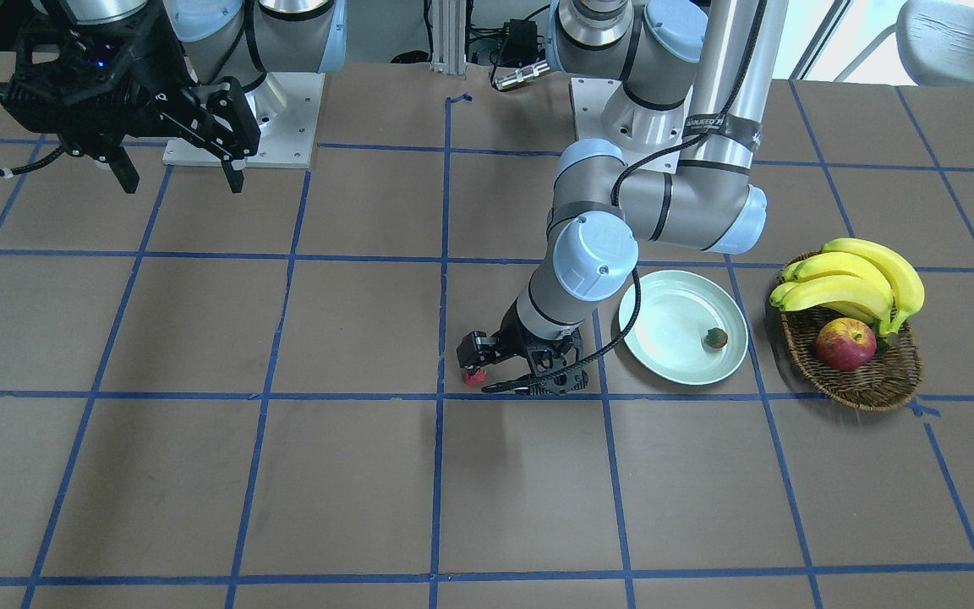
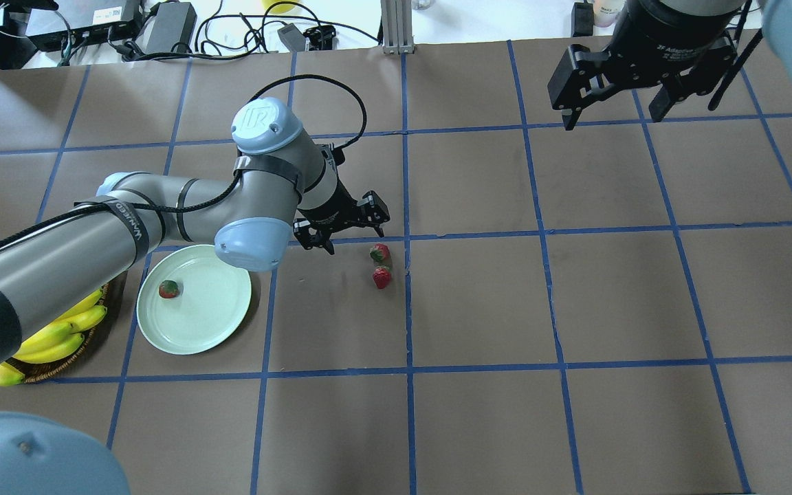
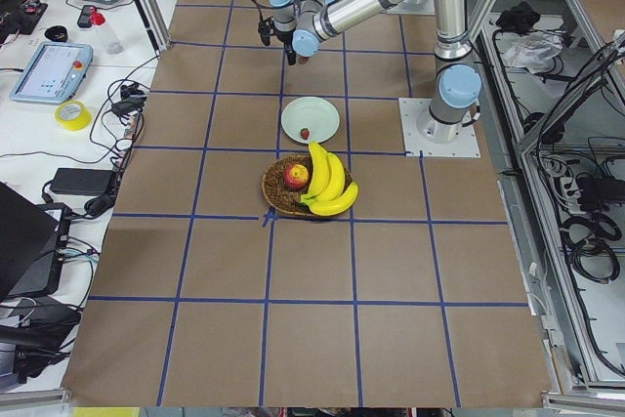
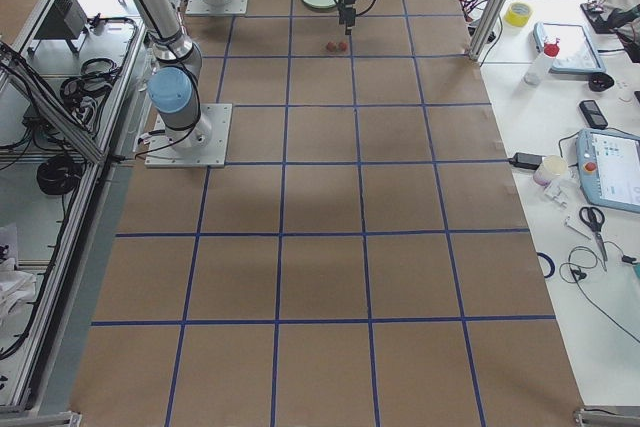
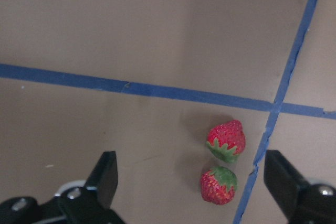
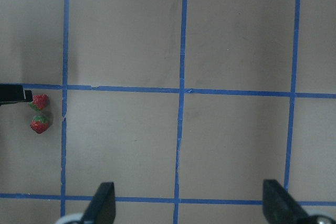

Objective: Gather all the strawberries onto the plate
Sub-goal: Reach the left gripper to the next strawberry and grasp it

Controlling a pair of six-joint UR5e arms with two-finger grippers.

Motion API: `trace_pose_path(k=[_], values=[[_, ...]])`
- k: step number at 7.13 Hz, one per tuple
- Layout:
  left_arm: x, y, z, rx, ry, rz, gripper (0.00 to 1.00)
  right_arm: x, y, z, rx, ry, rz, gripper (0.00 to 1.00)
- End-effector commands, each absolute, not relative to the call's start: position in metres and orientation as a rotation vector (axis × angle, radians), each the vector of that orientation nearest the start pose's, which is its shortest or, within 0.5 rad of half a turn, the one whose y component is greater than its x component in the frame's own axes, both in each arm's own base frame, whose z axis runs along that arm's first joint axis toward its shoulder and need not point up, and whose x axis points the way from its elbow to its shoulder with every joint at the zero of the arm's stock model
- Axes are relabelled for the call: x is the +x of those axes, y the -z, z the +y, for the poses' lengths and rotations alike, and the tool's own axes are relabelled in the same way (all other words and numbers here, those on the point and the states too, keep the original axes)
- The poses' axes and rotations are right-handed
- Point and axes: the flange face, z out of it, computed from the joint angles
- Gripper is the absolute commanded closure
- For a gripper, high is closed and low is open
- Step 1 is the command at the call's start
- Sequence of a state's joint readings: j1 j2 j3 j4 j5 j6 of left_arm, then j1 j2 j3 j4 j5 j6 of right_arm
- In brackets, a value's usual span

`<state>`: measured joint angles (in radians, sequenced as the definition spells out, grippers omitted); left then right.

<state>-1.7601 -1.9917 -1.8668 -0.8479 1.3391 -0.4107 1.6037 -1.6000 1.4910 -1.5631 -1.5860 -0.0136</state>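
Note:
Two strawberries (image 2: 380,253) (image 2: 381,277) lie side by side on the brown table next to a blue tape line. A third strawberry (image 2: 168,289) lies in the mint-green plate (image 2: 203,309). My left gripper (image 2: 348,230) is open and empty, just above the table by the two loose berries. In the left wrist view both berries (image 5: 226,140) (image 5: 218,184) show between the open fingers (image 5: 107,177), nearer the right one. In the front view one loose berry (image 1: 474,376) shows by the gripper (image 1: 521,359). My right gripper (image 2: 612,113) is open, empty and raised, far from them.
A brown wicker basket (image 1: 863,385) with bananas (image 1: 855,283) and an apple (image 1: 844,344) stands beside the plate (image 1: 673,321), on the side away from the loose berries. Blue tape lines grid the table. The left arm's elbow hangs over the plate's edge.

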Motion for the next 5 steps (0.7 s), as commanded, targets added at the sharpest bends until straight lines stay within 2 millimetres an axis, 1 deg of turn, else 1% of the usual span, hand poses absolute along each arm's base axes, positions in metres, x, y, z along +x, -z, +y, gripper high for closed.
trace_pose_path(k=[1,2,3,4,5], values=[[-0.2853,-0.1732,-0.523,-0.34,-0.116,3.332,0.0,0.1474,-0.5409,-0.4822,-0.071,0.16,3.151,0.0],[-0.288,-0.1663,-0.5218,-0.337,-0.135,3.329,0.13,0.1474,-0.5409,-0.4822,-0.071,0.16,3.151,0.0],[-0.2887,-0.1647,-0.5227,-0.335,-0.142,3.333,0.48,0.1483,-0.5409,-0.482,-0.074,0.16,3.149,0.0],[-0.2887,-0.1643,-0.5233,-0.33,-0.141,3.332,0.99,0.1483,-0.5409,-0.482,-0.071,0.16,3.149,0.0],[-0.2883,-0.164,-0.523,-0.328,-0.143,3.328,1.0,0.1475,-0.5409,-0.4822,-0.071,0.16,3.15,0.0]])
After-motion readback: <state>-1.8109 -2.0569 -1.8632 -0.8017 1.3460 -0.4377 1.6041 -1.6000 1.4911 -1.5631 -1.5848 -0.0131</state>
